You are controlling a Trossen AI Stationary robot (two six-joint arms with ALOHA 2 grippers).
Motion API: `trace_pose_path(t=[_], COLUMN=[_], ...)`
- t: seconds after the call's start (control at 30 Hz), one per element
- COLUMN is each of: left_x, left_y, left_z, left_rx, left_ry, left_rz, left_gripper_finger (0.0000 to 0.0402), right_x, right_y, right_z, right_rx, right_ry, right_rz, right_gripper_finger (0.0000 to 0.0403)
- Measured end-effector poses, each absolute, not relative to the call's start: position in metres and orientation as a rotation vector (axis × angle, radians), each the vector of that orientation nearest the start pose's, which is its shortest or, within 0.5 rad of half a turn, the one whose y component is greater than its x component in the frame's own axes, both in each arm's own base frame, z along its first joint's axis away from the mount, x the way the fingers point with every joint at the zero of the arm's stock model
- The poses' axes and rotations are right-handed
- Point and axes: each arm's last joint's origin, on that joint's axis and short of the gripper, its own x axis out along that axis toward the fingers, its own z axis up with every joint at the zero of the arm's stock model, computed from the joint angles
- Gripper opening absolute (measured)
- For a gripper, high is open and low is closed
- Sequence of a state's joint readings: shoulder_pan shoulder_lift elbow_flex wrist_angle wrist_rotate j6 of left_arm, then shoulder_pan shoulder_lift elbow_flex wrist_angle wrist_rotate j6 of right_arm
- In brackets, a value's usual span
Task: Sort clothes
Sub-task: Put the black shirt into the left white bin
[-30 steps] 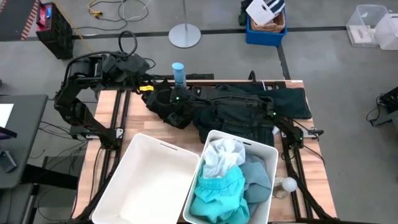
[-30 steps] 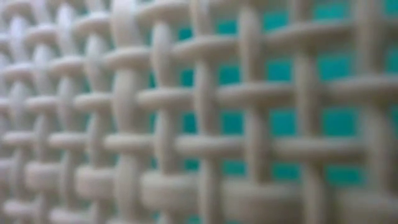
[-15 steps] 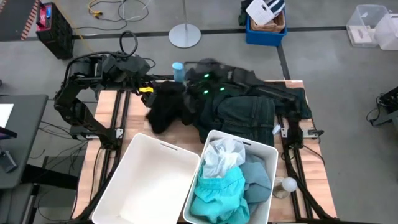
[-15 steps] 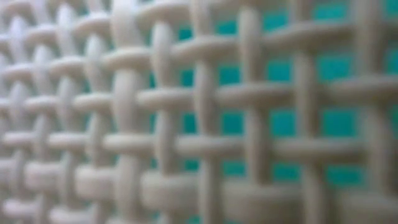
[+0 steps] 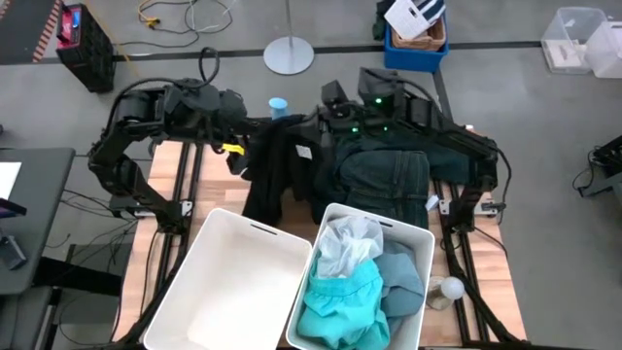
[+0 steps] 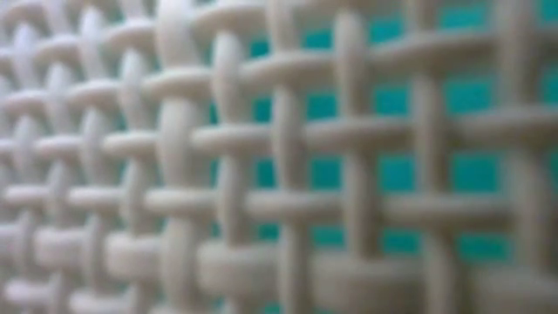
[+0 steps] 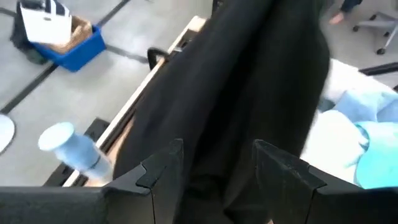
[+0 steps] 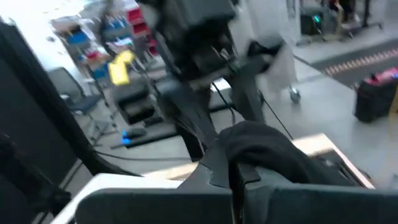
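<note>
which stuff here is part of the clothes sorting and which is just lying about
Part of the job:
- black garment, held up by the right hand, shut on it
- dark green garments on the table
- turquoise, grey-blue and white garments in the right bin
- empty left bin
- left hand, open

Lying about:
- blue bottle

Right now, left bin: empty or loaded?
Empty. The high view shows the left bin with only bare white floor inside, while the right bin holds the turquoise, grey-blue and white garments.
</note>
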State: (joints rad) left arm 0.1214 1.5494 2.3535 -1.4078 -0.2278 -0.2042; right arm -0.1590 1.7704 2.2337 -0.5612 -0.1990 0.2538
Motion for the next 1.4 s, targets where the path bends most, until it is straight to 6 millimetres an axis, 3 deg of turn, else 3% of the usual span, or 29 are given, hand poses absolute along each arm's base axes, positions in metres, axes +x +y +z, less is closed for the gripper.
trace_pose_path(t=[0.2, 0.53, 0.67, 0.97, 1.17, 1.4], left_x=[0.217, 0.154, 0.139, 0.146, 0.160, 0.159], left_y=[0.034, 0.030, 0.031, 0.037, 0.038, 0.038], left_z=[0.532, 0.562, 0.565, 0.555, 0.551, 0.552], left_rx=[-0.149, -0.196, -0.223, -0.244, -0.245, -0.227], left_ry=[0.557, 0.326, 0.295, 0.391, 0.422, 0.416], left_rz=[0.430, 0.515, 0.569, 0.622, 0.603, 0.597], left_gripper_finger=[0.0190, 0.0190, 0.0190, 0.0190, 0.0190, 0.0190], right_x=[0.354, 0.347, 0.343, 0.346, 0.372, 0.425], right_y=[-0.035, 0.011, 0.022, 0.053, 0.078, 0.103], right_z=[0.526, 0.557, 0.564, 0.567, 0.553, 0.502], right_rx=[0.264, 0.178, 0.150, 0.206, 0.341, 0.551], right_ry=[0.032, -0.228, -0.290, -0.375, -0.419, -0.239], right_rz=[0.103, 0.503, 0.610, 0.817, 0.946, 0.908], right_gripper_finger=[0.0000, 0.0000, 0.0000, 0.0000, 0.0000, 0.0000])
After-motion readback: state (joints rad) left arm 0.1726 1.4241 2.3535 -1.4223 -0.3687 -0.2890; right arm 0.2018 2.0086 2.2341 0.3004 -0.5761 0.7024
